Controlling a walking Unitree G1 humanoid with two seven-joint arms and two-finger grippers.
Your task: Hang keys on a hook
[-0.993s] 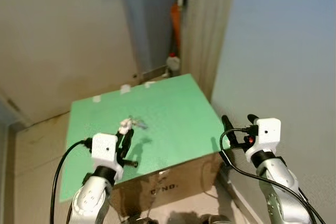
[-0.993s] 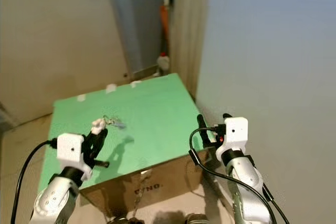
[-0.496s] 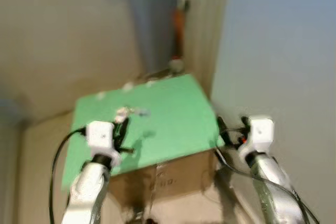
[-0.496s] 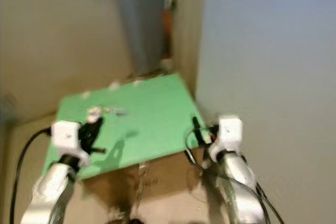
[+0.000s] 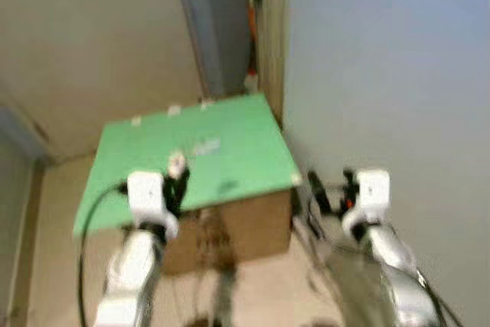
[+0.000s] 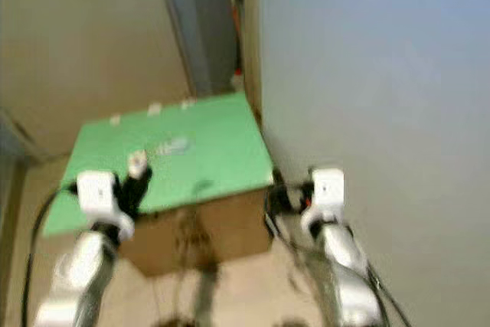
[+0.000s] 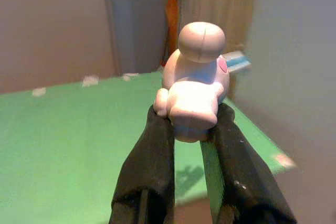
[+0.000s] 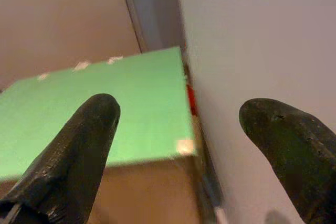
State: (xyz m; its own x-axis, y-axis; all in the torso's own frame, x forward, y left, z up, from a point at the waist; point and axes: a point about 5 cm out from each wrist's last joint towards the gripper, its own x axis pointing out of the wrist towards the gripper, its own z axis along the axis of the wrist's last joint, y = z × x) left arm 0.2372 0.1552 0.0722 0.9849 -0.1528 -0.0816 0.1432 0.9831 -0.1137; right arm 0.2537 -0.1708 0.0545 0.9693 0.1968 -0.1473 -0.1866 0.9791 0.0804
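Two large surfaces dominate: the pale blue-grey wall (image 5: 383,59) on the robot's right and the beige wall behind the cardboard box (image 5: 230,231), whose top is covered by a green sheet (image 5: 222,151). No hook can be made out on either wall, and the head views are blurred. The left gripper (image 7: 191,124) hovers over the near edge of the green sheet with its two black fingers (image 7: 149,161) clamped on a small pink-white figurine charm (image 7: 194,85), which I take to be the fob of the keys; a pale glint on the sheet (image 5: 205,145) beyond it may be the ring and keys, though it is too smeared to say whether they hang free or lie there. The right gripper (image 8: 178,129) sits beside the box's right corner, near the blue-grey wall, its fingertips (image 8: 89,124) well apart and holding nothing. To do this step well, the robot should probably steady its head until the view sharpens, find the hook first, and keep the left grip firm on the charm so the ring dangles open for threading. Dark print on the box front is unreadable.
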